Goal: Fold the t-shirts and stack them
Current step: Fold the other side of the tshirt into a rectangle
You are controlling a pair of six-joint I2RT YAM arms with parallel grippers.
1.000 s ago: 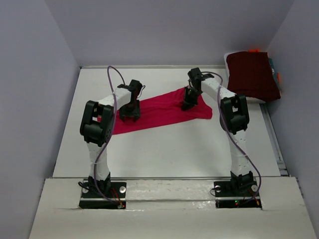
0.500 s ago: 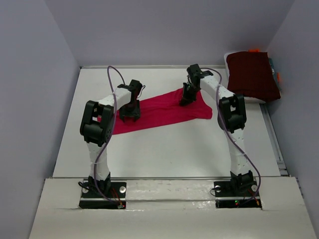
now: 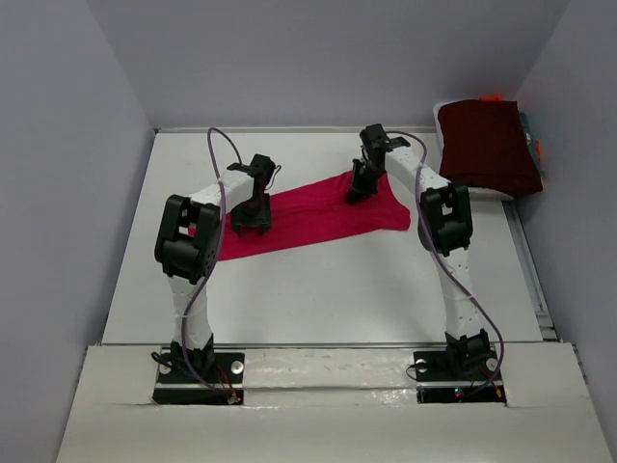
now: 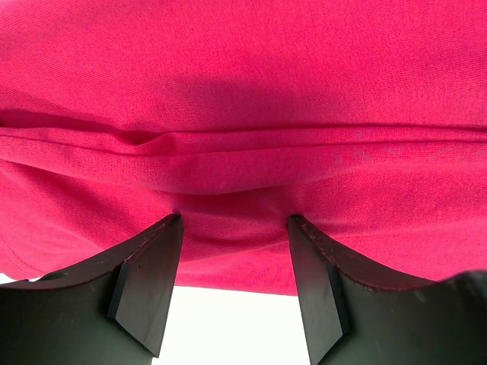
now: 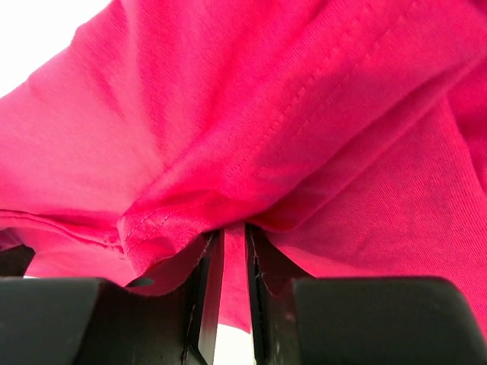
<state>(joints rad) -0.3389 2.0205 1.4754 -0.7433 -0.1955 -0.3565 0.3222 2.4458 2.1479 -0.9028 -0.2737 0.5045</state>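
A crimson-pink t-shirt (image 3: 308,217) lies stretched in a long slanted band across the white table, partly folded lengthwise. My left gripper (image 3: 251,224) stands over its left part, open, both fingertips pressed onto the cloth (image 4: 243,99) near its near hem, with nothing pinched between them (image 4: 234,220). My right gripper (image 3: 357,193) is at the shirt's far right edge, shut on a bunched fold of the pink cloth (image 5: 304,114), with a strip of fabric caught between the jaws (image 5: 234,237). A dark maroon folded t-shirt (image 3: 487,145) rests at the far right.
The maroon shirt sits on a white support (image 3: 482,193) beside the right wall, with small orange and teal items (image 3: 533,145) behind it. Grey walls enclose the table on the left, back and right. Both arm bases stand at the near edge.
My right gripper has shifted a little toward the far left, drawing the pinched cloth edge with it. The left gripper has stayed in place.
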